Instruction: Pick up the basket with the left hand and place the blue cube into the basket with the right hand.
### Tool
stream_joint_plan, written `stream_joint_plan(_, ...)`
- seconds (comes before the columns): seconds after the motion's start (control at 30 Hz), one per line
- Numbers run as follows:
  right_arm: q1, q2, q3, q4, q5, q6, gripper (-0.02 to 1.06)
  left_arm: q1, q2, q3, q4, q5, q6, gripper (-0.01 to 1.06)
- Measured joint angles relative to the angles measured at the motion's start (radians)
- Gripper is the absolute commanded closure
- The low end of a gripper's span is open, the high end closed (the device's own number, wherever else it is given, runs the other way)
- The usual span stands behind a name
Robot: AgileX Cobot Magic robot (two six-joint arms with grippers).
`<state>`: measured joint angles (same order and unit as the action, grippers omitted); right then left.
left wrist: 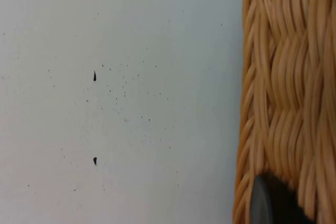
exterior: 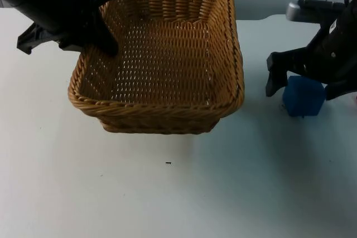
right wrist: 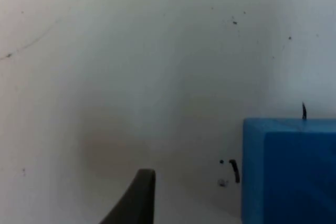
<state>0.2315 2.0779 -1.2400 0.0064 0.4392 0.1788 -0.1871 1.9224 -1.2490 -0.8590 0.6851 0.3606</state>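
The blue cube [exterior: 303, 96] sits on the white surface [exterior: 167, 193] to the right of the basket [exterior: 162, 59], apart from it, and the right tool [exterior: 309, 85] stands over it with its fingers spread wide, one fingertip on the basket side of the cube and the other at its far side, neither visibly pressing on it. In the right wrist view the cube [right wrist: 289, 171] lies just beside the dark fingertip [right wrist: 137, 195] with a clear strip of surface between them. The step in hand looks to be the grasp of the cube: the tool should come down squarely so both fingers meet opposite flat faces, closing evenly so the cube does not twist or slide away. The wicker basket holds nothing; its woven floor is bare. The left tool [exterior: 103, 29] is at the basket's left rim, a finger reaching down inside the wall; in the left wrist view the braided rim [left wrist: 283, 103] runs right against the fingertip [left wrist: 268, 203], and I judge it clamped on that rim. The basket appears to be raised a little.
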Motion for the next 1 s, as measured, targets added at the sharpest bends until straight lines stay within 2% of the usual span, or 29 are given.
stream_joint_plan(0.17, 0.000, 0.018, 0.000, -0.006, -0.030, 0.023, 0.01, 0.000, 0.000, 0.000, 0.000, 0.000, 0.000, 1.05)
stream_joint_plan(0.37, 0.000, 0.030, 0.000, -0.047, -0.054, 0.088, 0.08, 0.000, 0.000, 0.000, 0.000, 0.000, 0.000, 1.05)
stream_joint_plan(0.47, 0.000, 0.038, 0.000, -0.048, -0.056, 0.098, 0.23, 0.000, 0.000, 0.000, 0.000, 0.000, 0.000, 1.05)
stream_joint_plan(0.5, 0.000, 0.041, 0.000, -0.048, -0.056, 0.101, 0.23, 0.000, 0.000, 0.000, 0.000, 0.000, 0.002, 1.05)
stream_joint_plan(0.6, 0.000, 0.042, 0.000, -0.050, -0.058, 0.122, 0.44, 0.000, 0.000, 0.000, 0.000, 0.000, 0.002, 1.05)
stream_joint_plan(0.63, 0.000, 0.042, 0.000, -0.050, -0.059, 0.131, 0.44, 0.000, 0.000, 0.000, 0.000, 0.000, 0.002, 1.05)
stream_joint_plan(0.67, 0.000, 0.042, 0.000, -0.053, -0.060, 0.141, 0.54, 0.000, 0.000, 0.000, 0.000, 0.000, 0.002, 1.05)
stream_joint_plan(0.77, 0.000, 0.042, 0.000, -0.053, -0.063, 0.149, 0.72, 0.000, 0.000, 0.000, 0.000, 0.000, 0.002, 1.05)
stream_joint_plan(0.8, 0.000, 0.042, 0.000, -0.055, -0.063, 0.151, 0.72, 0.000, 0.000, 0.000, 0.000, 0.002, 0.002, 1.05)
stream_joint_plan(0.93, 0.000, 0.042, -0.002, -0.066, -0.065, 0.153, 1.02, 0.000, 0.000, 0.000, 0.000, 0.002, 0.002, 1.05)
stream_joint_plan(1.0, 0.000, 0.040, -0.002, -0.068, -0.061, 0.151, 1.05, 0.000, 0.000, 0.000, 0.000, 0.002, 0.002, 1.05)
